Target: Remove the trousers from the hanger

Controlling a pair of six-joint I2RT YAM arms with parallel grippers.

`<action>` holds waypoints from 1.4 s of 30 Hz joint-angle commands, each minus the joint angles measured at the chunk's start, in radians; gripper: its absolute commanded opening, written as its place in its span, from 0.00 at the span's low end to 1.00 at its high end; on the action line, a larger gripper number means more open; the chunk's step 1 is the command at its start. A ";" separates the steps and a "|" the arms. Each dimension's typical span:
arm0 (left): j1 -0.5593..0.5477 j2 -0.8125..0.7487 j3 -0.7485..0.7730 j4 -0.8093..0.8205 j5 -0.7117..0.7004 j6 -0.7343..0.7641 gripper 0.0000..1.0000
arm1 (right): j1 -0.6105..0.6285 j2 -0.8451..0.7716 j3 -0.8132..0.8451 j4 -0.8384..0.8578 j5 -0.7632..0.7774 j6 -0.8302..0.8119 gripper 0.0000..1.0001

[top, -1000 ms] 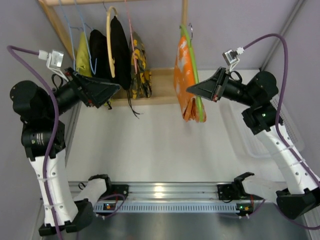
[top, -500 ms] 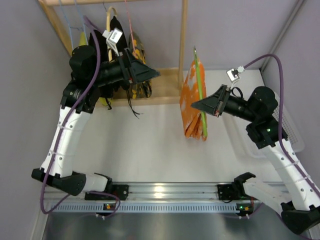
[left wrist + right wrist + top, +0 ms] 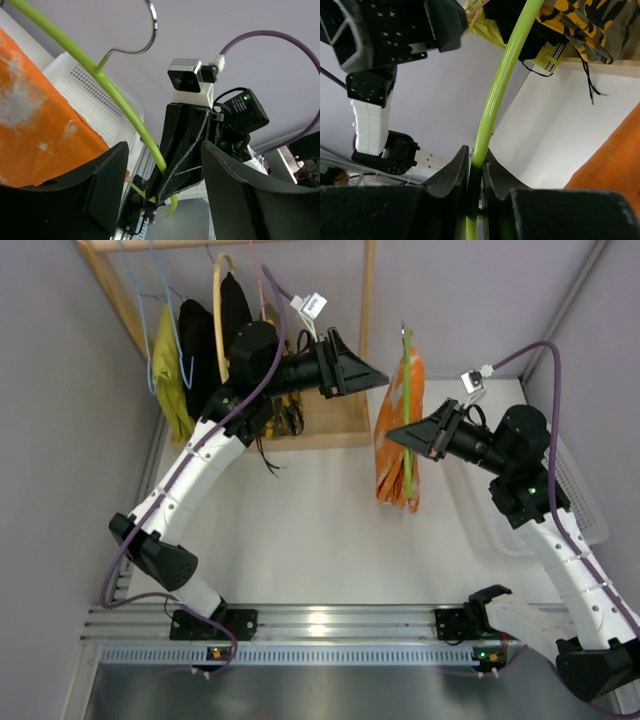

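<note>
Overhead: my right gripper is on the lime-green hanger, held up above the table, right of the wooden rack post. The orange trousers are draped over the hanger, hanging down. From up there I can't read the jaws.

Right wrist view settles it: both fingers pressed onto the green rod, pinching the hanger. An orange corner of the trousers is at lower right, and the camouflage garment is at the top.

My left gripper reaches across from the rack side, its tip just beside the top of the trousers; I can't tell from overhead whether it touches. Left wrist view: its fingers are spread, with nothing between the pads. Through the gap I see the right gripper clamped on the hanger, the metal hook hanging free, orange cloth at left, and the white basket behind. This view shows the hook best.
</note>
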 commanded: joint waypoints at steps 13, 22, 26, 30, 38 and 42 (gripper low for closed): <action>-0.097 0.025 -0.123 0.327 -0.078 -0.275 0.64 | -0.007 0.012 0.090 0.434 -0.025 0.086 0.00; -0.114 0.042 -0.157 0.350 -0.117 -0.316 0.62 | 0.007 -0.020 0.115 0.405 -0.032 0.066 0.00; -0.121 0.062 -0.115 0.350 -0.098 -0.311 0.63 | 0.014 -0.038 0.099 0.400 -0.034 0.061 0.00; -0.121 0.061 -0.146 0.350 -0.108 -0.318 0.63 | 0.017 -0.042 0.116 0.399 -0.029 0.040 0.00; -0.102 0.041 -0.187 0.341 -0.111 -0.299 0.70 | 0.017 -0.052 0.122 0.374 -0.028 0.027 0.00; -0.069 0.030 -0.192 0.339 -0.111 -0.293 0.71 | 0.017 -0.063 0.109 0.360 -0.026 0.017 0.00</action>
